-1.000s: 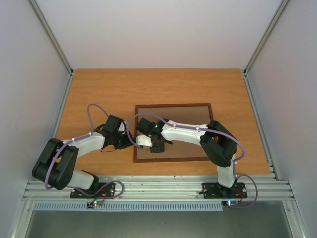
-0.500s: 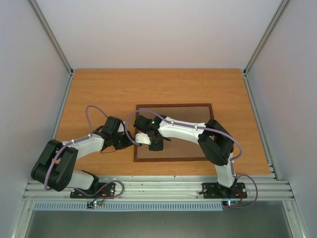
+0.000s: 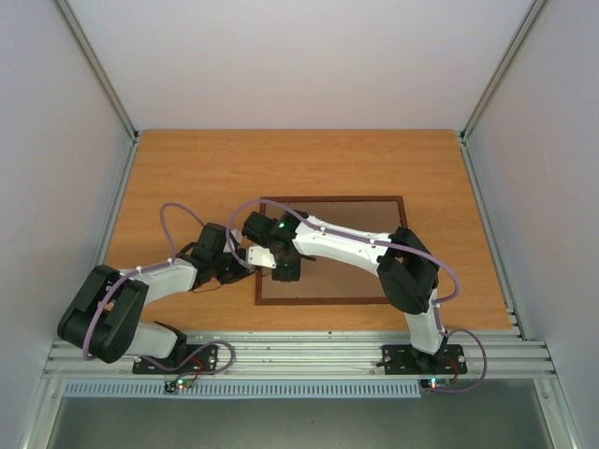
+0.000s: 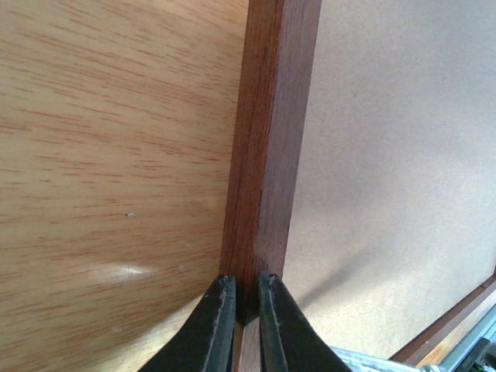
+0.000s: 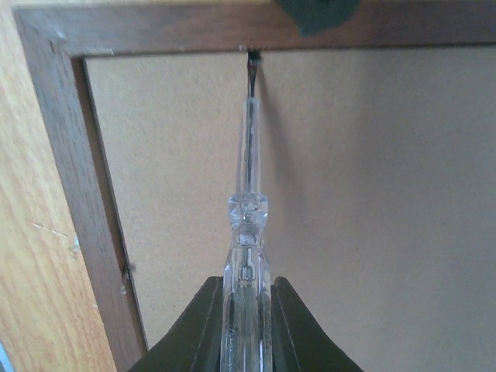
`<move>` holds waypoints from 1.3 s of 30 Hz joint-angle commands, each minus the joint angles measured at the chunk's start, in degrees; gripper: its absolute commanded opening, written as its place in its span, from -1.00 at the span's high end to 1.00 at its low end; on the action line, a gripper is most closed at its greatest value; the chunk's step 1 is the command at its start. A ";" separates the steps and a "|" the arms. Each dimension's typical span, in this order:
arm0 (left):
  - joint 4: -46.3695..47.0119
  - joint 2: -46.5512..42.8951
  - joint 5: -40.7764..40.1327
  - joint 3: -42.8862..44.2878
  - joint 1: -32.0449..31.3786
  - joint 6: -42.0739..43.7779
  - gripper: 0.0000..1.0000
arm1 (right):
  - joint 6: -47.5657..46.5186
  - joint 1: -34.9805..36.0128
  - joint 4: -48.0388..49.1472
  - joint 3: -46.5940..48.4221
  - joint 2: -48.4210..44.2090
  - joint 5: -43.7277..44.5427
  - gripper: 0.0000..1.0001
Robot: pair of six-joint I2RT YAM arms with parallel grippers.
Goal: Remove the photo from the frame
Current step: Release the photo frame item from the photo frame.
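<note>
The frame (image 3: 328, 198) lies face down on the table, its plain brown back (image 3: 360, 257) up. The photo is hidden under that back. My left gripper (image 3: 249, 265) is shut on the frame's left rail; in the left wrist view its tips (image 4: 246, 283) press on the dark rail (image 4: 271, 155). My right gripper (image 3: 284, 269) is over the back near the left rail, shut on a clear-handled screwdriver (image 5: 248, 209). In the right wrist view the gripper (image 5: 246, 291) points the blade tip at the inner edge of the rail (image 5: 155, 31), just below the left gripper (image 5: 314, 12).
The wooden table (image 3: 187, 178) is boxed in by white walls at the left, back and right. Aluminium rails (image 3: 299, 351) run along the near edge with both arm bases. The frame's near left corner (image 5: 46, 35) shows in the right wrist view.
My right gripper has risen a little with the screwdriver, near the left rail. The left gripper has stayed on the rail; the frame has shifted slightly.
</note>
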 commanded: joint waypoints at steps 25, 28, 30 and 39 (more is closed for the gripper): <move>-8.47 -8.69 -2.56 -1.71 -2.95 -0.99 0.65 | 3.55 1.81 20.27 -9.51 -11.06 0.27 0.98; -9.34 -10.98 -2.72 -1.62 -2.95 -1.40 0.61 | 4.07 0.92 26.28 -17.49 -16.42 -3.20 0.98; -9.21 -12.28 -2.85 -1.84 -2.95 -2.25 0.60 | 4.91 0.17 32.74 -23.63 -21.21 -6.26 0.98; -7.22 -14.67 -2.87 -3.05 -2.91 -4.94 0.52 | 8.91 -6.23 61.19 -49.37 -38.86 -18.52 0.98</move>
